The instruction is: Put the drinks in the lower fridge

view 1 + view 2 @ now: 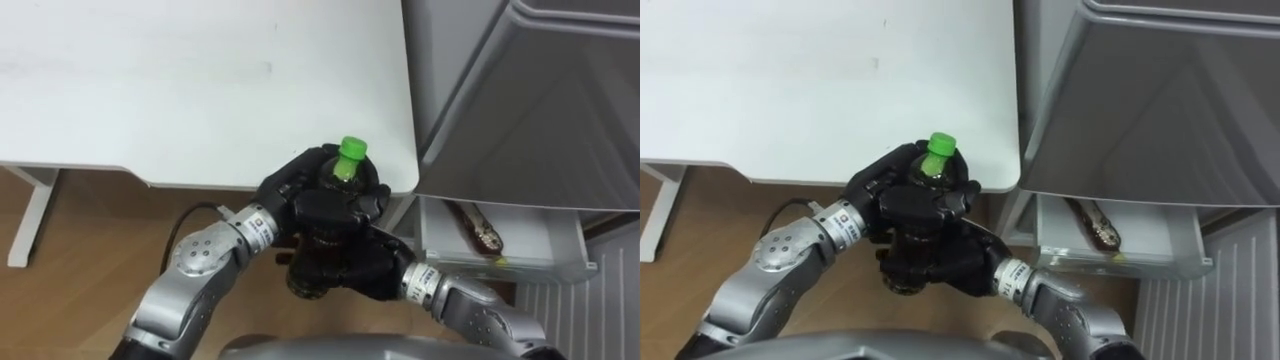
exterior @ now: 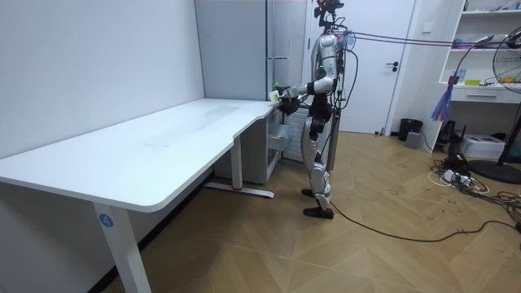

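A dark drink bottle with a green cap [image 1: 351, 151] stands upright in my left hand, just off the front right corner of the white table [image 1: 200, 80]. My left hand [image 1: 290, 190] wraps its upper part from the left. My right hand [image 1: 365, 270] is at its lower part from the right, still open. To the right is the grey fridge [image 1: 540, 100]; its lower drawer [image 1: 505, 263] is pulled out, with another dark bottle [image 1: 480, 230] lying inside. In the room view I stand at the table's far end beside the fridge [image 2: 244, 49], holding the bottle [image 2: 278, 89] at waist height.
The table's rounded corner [image 1: 405, 180] lies close behind the bottle, and the fridge's upper door [image 1: 1160, 110] overhangs the drawer. Wooden floor [image 1: 90, 260] shows below the table edge. A white table leg [image 1: 35, 215] stands at the far left.
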`<state>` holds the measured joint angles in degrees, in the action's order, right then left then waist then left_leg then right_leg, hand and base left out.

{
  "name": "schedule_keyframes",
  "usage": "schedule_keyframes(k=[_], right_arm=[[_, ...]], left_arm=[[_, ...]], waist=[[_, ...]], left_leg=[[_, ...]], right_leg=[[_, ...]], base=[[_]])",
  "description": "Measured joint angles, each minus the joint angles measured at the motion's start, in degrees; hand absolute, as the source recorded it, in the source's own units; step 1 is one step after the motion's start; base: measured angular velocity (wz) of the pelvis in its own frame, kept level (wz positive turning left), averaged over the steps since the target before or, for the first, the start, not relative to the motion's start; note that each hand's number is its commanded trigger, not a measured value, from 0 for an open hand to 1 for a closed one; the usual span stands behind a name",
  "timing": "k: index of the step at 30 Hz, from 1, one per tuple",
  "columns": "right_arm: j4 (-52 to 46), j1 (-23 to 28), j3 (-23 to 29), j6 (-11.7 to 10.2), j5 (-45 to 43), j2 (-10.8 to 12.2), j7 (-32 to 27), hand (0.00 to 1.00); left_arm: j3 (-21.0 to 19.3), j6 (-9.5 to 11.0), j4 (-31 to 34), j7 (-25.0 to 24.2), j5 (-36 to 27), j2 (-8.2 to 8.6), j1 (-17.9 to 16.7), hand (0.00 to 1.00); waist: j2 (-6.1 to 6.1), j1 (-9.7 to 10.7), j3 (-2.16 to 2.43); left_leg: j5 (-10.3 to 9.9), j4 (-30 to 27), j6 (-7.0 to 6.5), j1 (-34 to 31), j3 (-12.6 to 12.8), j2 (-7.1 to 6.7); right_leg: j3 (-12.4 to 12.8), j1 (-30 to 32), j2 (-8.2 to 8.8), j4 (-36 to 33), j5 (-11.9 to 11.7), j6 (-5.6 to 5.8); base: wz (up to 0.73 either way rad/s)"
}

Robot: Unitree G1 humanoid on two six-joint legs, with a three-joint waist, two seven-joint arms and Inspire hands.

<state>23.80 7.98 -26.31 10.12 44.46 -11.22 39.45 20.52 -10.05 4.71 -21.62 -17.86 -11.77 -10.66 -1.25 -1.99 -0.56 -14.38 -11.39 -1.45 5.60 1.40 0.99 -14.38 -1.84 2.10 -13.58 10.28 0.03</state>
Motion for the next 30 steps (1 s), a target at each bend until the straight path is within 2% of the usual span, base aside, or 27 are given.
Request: schedule_keyframes(k=[3,5,10,11,12,13,14,30], right_arm=[[0.0,0.2,-0.2,0.0,0.4,-0.2,-0.5,1.0],[0.0,0.2,-1.2,-0.5,0.4,-0.3,-0.5,1.0],[0.0,0.2,-1.4,-1.1,0.4,-0.5,-0.8,1.0],[0.0,0.2,-1.4,-1.2,0.4,-0.5,-0.8,1.0],[0.0,0.2,-1.4,-1.3,0.4,-0.5,-0.9,1.0],[0.0,0.2,-1.3,-1.4,0.4,-0.5,-0.9,1.0],[0.0,0.2,-1.2,-1.5,0.4,-0.4,-0.9,1.0],[0.0,0.2,-1.6,-1.3,0.8,-0.2,-0.6,1.0]], left_arm=[[0.1,-0.3,0.1,-0.3,0.1,0.01,0.1,1.0],[-0.2,-1.5,0.1,-0.2,-0.3,0.09,0.1,1.0],[-0.3,-2.2,0.1,0.8,-1.3,1.01,0.1,1.0],[-0.3,-2.3,0.1,1.0,-1.3,1.14,0.1,0.79],[-0.3,-2.3,0.1,1.0,-1.4,1.23,0.1,0.7],[-0.6,-2.6,0.1,1.3,-1.7,1.6,0.1,0.25],[-0.7,-2.6,0.1,1.4,-1.7,1.91,0.1,0.0],[-1.6,-2.6,0.1,1.5,-1.6,1.94,0.2,0.0]], waist=[[0.43,0.0,0.27],[0.74,0.1,0.44],[0.8,0.0,0.44],[0.8,0.0,0.43],[0.79,0.1,0.43],[0.8,0.1,0.43],[0.8,0.1,0.43],[0.62,0.1,0.32]], left_leg=[[0.0,0.0,0.02,0.0,0.0,0.07],[0.0,0.0,0.03,0.1,0.0,0.04],[0.0,-0.1,0.03,0.1,0.1,0.04],[0.0,-0.1,0.03,0.1,0.0,0.04],[0.0,-0.1,0.03,0.1,0.0,0.04],[0.0,-0.1,0.03,0.1,0.0,0.04],[0.0,-0.1,0.03,0.1,0.0,0.06],[0.0,0.0,0.03,0.1,0.0,0.09]], right_leg=[[0.0,0.0,-0.11,0.0,0.0,0.0],[0.0,0.0,-0.17,0.0,0.0,0.0],[0.1,0.0,-0.09,0.0,0.0,0.0],[0.1,0.0,-0.08,0.0,0.0,0.0],[0.1,0.0,-0.09,0.0,0.0,0.0],[0.1,0.0,-0.09,0.0,0.0,0.0],[0.1,0.0,-0.11,0.0,0.0,0.0],[0.1,0.0,-0.15,0.0,0.0,0.0]], base=[[0.0],[0.0],[0.0],[0.0],[0.0],[0.0],[0.0],[0.0]])
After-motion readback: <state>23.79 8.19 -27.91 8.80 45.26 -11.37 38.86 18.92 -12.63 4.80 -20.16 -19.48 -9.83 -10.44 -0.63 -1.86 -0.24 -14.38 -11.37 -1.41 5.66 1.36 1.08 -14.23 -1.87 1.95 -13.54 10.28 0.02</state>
